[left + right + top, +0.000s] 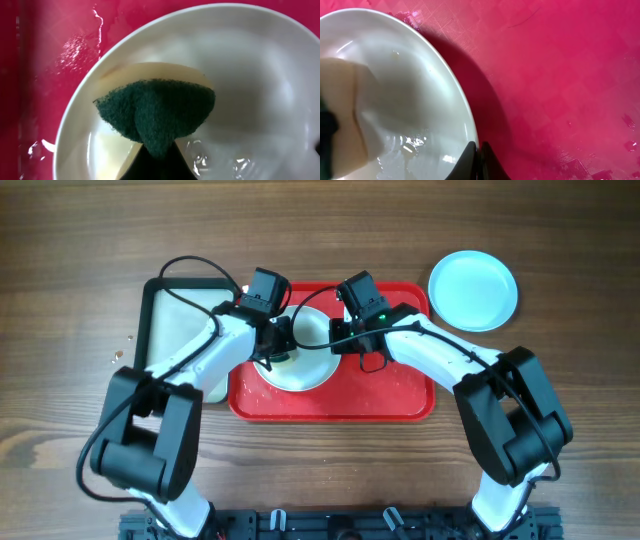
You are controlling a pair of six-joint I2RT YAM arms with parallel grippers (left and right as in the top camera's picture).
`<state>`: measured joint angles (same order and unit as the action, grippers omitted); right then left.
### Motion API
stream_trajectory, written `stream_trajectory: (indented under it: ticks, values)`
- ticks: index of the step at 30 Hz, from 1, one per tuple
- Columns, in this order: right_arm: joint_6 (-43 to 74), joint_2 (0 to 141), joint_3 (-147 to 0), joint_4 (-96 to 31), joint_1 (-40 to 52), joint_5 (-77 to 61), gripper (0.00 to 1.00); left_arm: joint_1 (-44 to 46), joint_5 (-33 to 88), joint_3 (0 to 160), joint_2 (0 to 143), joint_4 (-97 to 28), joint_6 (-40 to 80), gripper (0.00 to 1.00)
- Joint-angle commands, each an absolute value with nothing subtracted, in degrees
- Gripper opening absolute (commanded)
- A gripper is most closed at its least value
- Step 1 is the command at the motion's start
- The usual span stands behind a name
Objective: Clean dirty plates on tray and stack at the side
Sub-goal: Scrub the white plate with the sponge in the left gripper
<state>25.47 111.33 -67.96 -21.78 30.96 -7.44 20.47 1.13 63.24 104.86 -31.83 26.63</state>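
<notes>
A white plate (pixel 310 355) lies on the left half of the red tray (pixel 390 395). My left gripper (pixel 275 350) is shut on a sponge with a green scouring face (pixel 157 112), pressed on the wet inside of the white plate (pixel 250 75). My right gripper (pixel 340 340) is shut on the white plate's rim (pixel 465 112), one finger inside and one outside (pixel 479 155). A pale turquoise plate (pixel 473 288) sits on the table at the far right of the tray. Only two plates show.
A black-rimmed tray with a pale inside (pixel 175 310) lies left of the red tray, partly under my left arm. Water drops and streaks shine on the red tray (pixel 560 75) and on the white plate. The wooden table (pixel 80 270) surrounds everything.
</notes>
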Motion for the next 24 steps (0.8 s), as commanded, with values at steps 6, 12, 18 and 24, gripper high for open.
stream_trajectory:
  ticks: [6, 12, 18, 24]
  values:
    - [25.9, 112.2, -67.7, -21.9, 31.2, -7.5, 0.04, 21.0, 9.7, 64.0, 107.3, -27.1, 25.7, 0.04]
    - [25.9, 112.2, -67.7, -21.9, 31.2, -7.5, 0.04, 25.4, 12.7, 64.0, 109.6, -26.3, 25.8, 0.04]
    - [25.9, 112.2, -67.7, -21.8, 31.2, -7.5, 0.04, 28.6, 20.9, 64.0, 109.7, -25.1, 25.7, 0.04]
    - [25.9, 112.2, -67.7, -21.8, 31.2, -7.5, 0.04, 27.7, 22.7, 64.0, 108.6, -25.3, 23.7, 0.04]
